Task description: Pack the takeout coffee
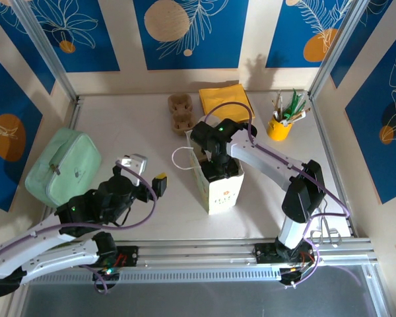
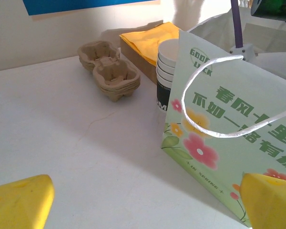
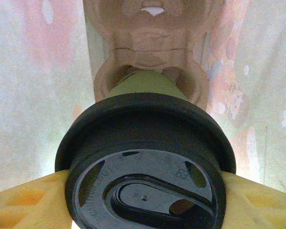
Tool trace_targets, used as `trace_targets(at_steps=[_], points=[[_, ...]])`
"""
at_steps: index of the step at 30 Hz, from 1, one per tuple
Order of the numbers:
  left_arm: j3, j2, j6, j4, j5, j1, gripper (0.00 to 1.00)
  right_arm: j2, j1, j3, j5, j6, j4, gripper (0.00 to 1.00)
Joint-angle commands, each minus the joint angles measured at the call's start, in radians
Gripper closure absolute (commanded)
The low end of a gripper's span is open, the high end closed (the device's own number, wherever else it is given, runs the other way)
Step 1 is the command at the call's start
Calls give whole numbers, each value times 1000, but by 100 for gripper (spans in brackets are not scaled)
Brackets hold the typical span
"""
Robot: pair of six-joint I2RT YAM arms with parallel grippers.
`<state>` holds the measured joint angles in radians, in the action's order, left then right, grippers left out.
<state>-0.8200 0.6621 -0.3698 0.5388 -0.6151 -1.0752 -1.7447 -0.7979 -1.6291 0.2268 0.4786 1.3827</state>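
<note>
The cup [image 3: 145,88], black lid [image 3: 148,186] on, stands upright inside the bag [image 3: 33,95], base at a pulp tray's [image 3: 148,28] round well.

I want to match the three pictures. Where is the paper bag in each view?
Top external: the paper bag stands in the centre.
Left wrist: the bag is on the right, flowered face showing.
Right wrist: the bag's inner walls surround the lidded cup.
Shared landmark: the cardboard cup trays, near the bag in the top and left wrist views.
</note>
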Motion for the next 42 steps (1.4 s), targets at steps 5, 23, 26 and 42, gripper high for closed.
trace_targets(at_steps=[5,23,26,42], points=[[12,-11,-16,-10,-25,10,0,-14,3,3,-24,8,13,35],[12,-13,-22,-8,-25,10,1,-16,2,10,-20,9,7,34],[12,-13,-23,-7,-25,10,1,-18,3,14,-19,9,4,35],[12,-18,-22,1,-29,11,1,-27,2,41,-20,12,-26,35]])
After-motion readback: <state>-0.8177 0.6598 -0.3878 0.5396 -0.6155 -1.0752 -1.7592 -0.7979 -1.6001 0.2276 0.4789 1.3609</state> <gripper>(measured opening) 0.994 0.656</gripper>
